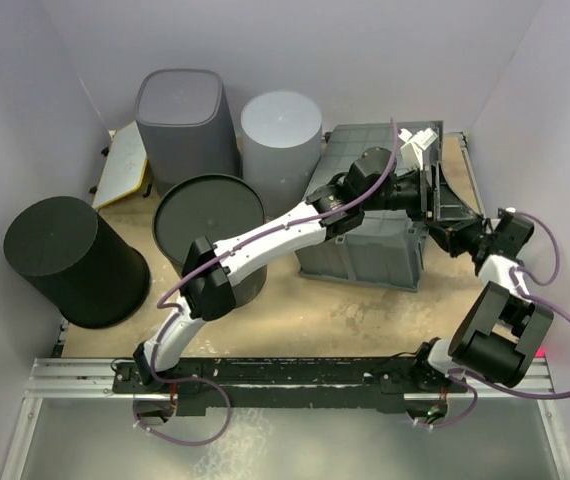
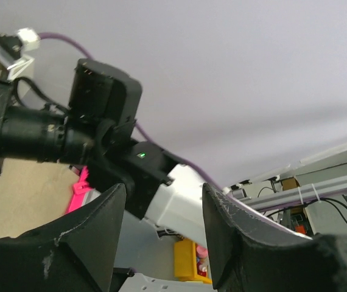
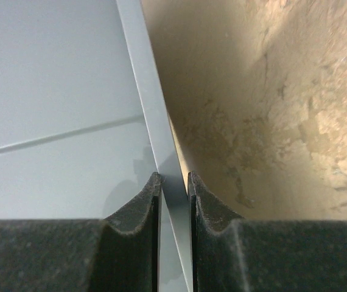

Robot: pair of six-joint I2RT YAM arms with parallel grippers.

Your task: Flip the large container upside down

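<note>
grey crate (image 1: 360,255) sits on the desk (image 1: 295,310) at about 2 o'clock from centre, near the right wall; can't tell from above how far it is tipped
right arm (image 1: 500,335) comes in from 5 o'clock, right jaws pinching a thin grey wall edge on the crate's 3 o'clock side. wrist view shows that edge clamped between both pads (image 3: 134,207), flat grey panel on one side, tan desk surface on the other
left arm (image 1: 265,235) stretches from 7 o'clock across the crate, left jaws half open with nothing between them, up over the crate's 3 o'clock side. its wrist view looks past the fingers (image 2: 94,237) at the right arm and the pale wall
also on the desk: black bin (image 1: 65,260) at 9 o'clock, dark round bin (image 1: 210,205) just left of centre and partly under the left arm, dark grey bin (image 1: 185,115) and light grey bin (image 1: 280,130) side by side at 11–12 o'clock, white board (image 1: 120,165) at 10 o'clock
</note>
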